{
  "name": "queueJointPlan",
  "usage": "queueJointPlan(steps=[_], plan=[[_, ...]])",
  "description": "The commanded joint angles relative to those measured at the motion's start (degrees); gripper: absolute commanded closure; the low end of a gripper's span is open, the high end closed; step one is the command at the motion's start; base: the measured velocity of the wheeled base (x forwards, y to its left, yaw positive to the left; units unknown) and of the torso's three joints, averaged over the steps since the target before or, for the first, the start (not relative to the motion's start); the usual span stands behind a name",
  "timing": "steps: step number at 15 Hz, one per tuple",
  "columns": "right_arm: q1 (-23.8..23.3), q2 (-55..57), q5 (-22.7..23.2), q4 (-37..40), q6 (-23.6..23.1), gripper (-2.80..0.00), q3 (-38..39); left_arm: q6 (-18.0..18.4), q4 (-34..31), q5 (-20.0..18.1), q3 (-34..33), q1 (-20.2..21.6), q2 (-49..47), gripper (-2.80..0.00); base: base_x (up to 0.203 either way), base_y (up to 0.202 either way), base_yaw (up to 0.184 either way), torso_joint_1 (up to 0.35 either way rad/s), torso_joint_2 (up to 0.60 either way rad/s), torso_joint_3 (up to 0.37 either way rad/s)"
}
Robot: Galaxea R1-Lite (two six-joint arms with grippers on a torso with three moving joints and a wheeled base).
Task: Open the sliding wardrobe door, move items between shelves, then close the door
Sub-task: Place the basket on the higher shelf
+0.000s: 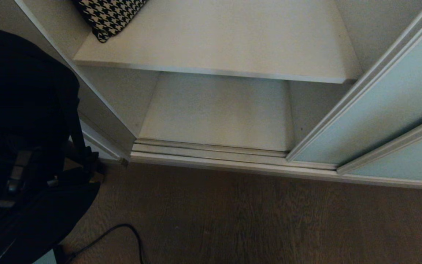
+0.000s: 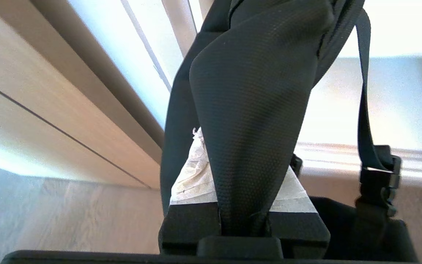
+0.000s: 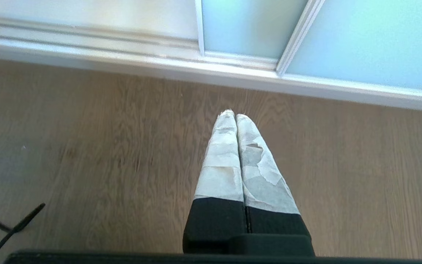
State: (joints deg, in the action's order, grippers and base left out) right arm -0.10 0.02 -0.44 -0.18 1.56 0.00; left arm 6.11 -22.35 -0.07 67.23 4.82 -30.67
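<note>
Fingers, left gripper point(image 2: 240, 183) — clenched on the wide strap point(image 2: 251, 110) of the black bag point(image 1: 24, 154), which hangs left of the open wardrobe, outside the shelves point(image 1: 214, 69). Right gripper point(image 3: 234, 146) — pressed together, empty, above the floor. Risk: strap slipping; swinging bag snagging the lower shelf's edge.

The black bag point(image 1: 24, 139) fills the head view's left side and runs off its left and lower edges, so its full shape cannot be told. In the left wrist view its wide strap point(image 2: 255, 121) covers most of the left gripper point(image 2: 247, 183); only parts of the taped fingers point(image 2: 192, 179) show. A houndstooth cushion point(image 1: 108, 14) on the upper shelf point(image 1: 218, 47) is cut by the top edge. The sliding wardrobe door point(image 1: 387, 110) runs past the right edge
</note>
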Motion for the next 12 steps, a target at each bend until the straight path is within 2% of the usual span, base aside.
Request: queueJointPlan(steps=[1, 12], plan=[[0.01, -0.02, 0.0, 0.0, 0.02, 0.0, 0.09, 0.04, -0.07, -0.1, 1.14, 0.02, -0.96, 0.0, 0.0, 0.0, 0.0, -0.006, 0.0, 0.208], [0.01, -0.02, 0.0, 0.0, 0.02, 0.0, 0.09, 0.22, 1.38, -0.27, 2.17, -0.03, -1.52, 0.0, 0.0, 0.0, 0.0, 0.004, 0.0, 0.2]])
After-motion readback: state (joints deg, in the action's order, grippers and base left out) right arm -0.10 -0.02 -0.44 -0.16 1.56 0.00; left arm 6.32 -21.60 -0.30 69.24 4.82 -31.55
